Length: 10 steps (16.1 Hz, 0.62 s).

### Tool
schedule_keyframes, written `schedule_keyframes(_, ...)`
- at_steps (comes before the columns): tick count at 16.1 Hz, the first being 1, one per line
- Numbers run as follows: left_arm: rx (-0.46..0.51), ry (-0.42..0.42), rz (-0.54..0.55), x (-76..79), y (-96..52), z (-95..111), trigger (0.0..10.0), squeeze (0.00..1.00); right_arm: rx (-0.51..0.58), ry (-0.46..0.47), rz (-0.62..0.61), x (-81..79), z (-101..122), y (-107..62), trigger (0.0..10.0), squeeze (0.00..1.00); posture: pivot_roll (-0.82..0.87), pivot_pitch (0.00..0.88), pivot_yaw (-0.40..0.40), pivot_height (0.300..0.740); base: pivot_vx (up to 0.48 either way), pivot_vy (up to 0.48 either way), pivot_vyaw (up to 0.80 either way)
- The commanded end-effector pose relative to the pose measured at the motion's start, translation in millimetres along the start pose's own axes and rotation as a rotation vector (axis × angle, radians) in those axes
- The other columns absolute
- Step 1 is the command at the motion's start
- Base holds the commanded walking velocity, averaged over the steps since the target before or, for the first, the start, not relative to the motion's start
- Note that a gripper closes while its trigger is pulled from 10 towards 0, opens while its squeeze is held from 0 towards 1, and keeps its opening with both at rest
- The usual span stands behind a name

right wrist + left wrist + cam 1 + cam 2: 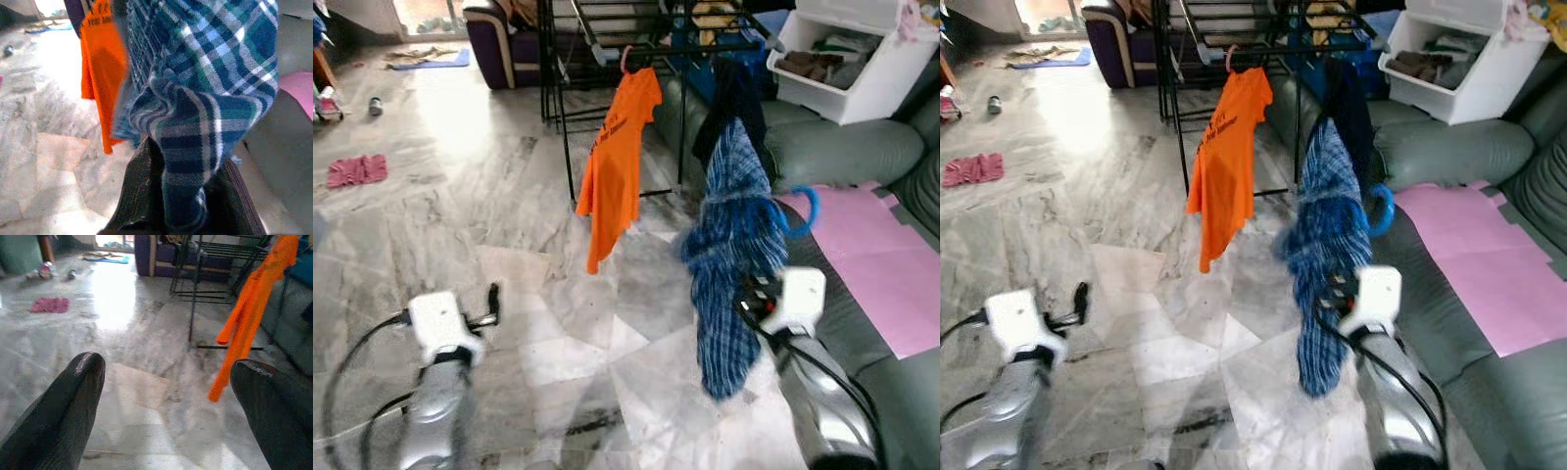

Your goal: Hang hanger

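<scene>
A blue plaid shirt (732, 255) on a blue hanger, whose hook (808, 210) sticks out to the right, hangs from my right gripper (752, 296). In the right wrist view the two dark fingers (142, 196) are shut on the plaid cloth (195, 122). The shirt is held just in front of the black drying rack (566, 78). On that rack an orange T-shirt (617, 166) hangs from a pink hanger (626, 57), with a dark garment (736, 98) beside it. My left gripper (492, 299) is low on the left over the marble floor, open (166, 396) and empty.
A grey-green sofa (847, 147) runs along the right, carrying a white laundry basket (862, 73) and a pink sheet (876, 245). A red cloth (357, 169) lies on the floor at far left. A purple armchair (499, 44) stands behind the rack.
</scene>
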State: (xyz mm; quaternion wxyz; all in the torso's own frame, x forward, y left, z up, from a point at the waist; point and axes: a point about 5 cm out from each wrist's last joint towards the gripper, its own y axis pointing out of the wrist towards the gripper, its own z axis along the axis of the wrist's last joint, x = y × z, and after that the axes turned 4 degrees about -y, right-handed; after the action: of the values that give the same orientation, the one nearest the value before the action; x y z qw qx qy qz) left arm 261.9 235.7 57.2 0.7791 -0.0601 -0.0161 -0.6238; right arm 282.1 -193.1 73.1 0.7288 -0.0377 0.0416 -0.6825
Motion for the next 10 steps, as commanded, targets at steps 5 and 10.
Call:
schedule_keyframes(5,0.005,0.009,-0.039,-10.3,-8.6,10,10.0,0.0,0.042,0.018,-0.04,2.6,6,-19.6,0.0,0.0,0.07,0.0,-0.042,0.74,0.0,0.0,0.0)
schedule_keyframes(10,-0.003,-0.036,-0.166,30.9,-13.5,4,10.0,0.0,0.049,0.014,-0.033,-10.1,8,-22.8,0.0,0.0,0.06,0.0,-0.044,0.74,0.0,0.0,0.0)
